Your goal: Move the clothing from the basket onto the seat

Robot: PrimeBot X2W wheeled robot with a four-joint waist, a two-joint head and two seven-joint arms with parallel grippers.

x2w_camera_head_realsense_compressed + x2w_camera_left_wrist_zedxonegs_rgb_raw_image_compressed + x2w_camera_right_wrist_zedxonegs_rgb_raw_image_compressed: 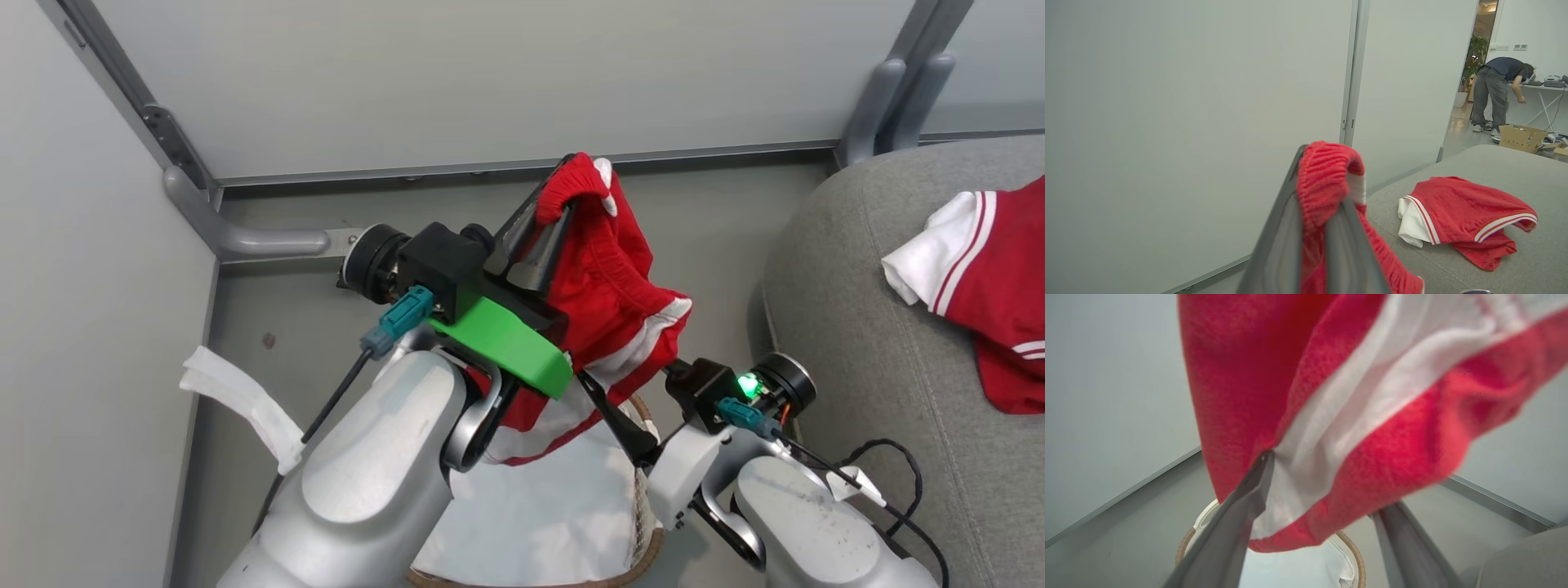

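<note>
Behind the work, pale grey partition panels [490, 82] meet the grey floor [269, 310] in a corner. At the right of the head view lies the large grey woven-fabric seat cushion [865, 343] with a rounded corner. On it rests a crumpled red jersey garment with a white panel and striped trim [992, 278], well apart from the basket.

Low in the middle stands the oval white laundry basket with a brown woven rim [649, 523], partly hidden by both pale forearms. Its white cloth liner [539, 514] shows inside.

Above the basket hangs a second red garment with white side panels [608, 286]. The left gripper [555, 216] is clamped on its ribbed red waistband, and the cloth drapes down from there. The right gripper [598, 394] sits under the lower hem with its two dark fingers spread wide. In the right wrist view one finger [1249, 490] touches the white panel, and nothing is pinched.

A white strip is fastened to the left arm's cable. Far back in the left wrist view, a person [1496, 94] bends over beside a cardboard box [1521, 136].
</note>
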